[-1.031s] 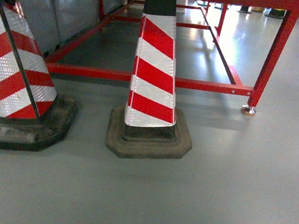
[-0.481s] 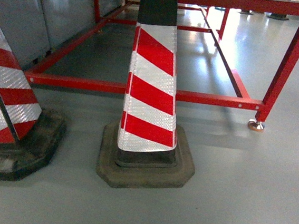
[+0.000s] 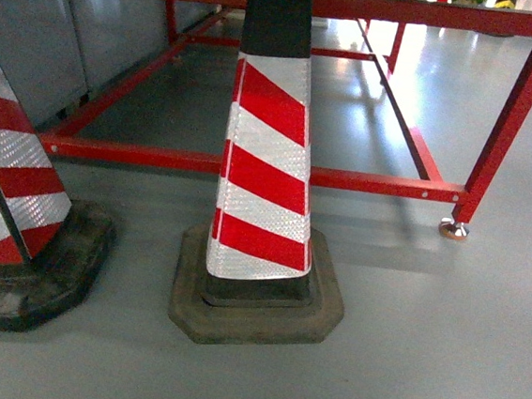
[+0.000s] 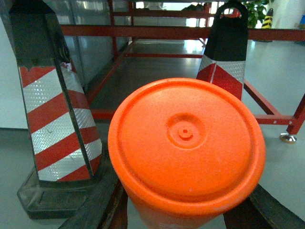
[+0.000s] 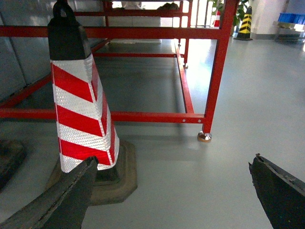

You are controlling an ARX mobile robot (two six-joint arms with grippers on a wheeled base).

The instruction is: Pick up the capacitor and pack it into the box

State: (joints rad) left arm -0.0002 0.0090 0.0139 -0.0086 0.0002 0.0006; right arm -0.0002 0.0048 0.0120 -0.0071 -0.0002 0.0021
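The capacitor [image 4: 186, 138] is a fat orange cylinder with a round ridged end cap, filling the middle of the left wrist view. My left gripper [image 4: 183, 214] is shut on it, one dark finger [image 4: 97, 207] on each side of its body. In the right wrist view my right gripper [image 5: 174, 162] stands open above bare grey floor, nothing between its fingers [image 5: 71, 191]. The box is out of view in every frame. Neither gripper shows in the head view.
A red-and-white striped traffic cone [image 3: 267, 171] on a dark rubber base stands straight ahead, and a second cone [image 3: 7, 193] at the left edge. Behind them runs a low red steel frame [image 3: 250, 170] with a metal foot [image 3: 454, 229]. Grey panels [image 3: 37, 36] stand at the back left.
The head view has closed in on the cones. The middle cone looks larger and the left cone has slid towards the left edge. Most of this happened before the last half second.
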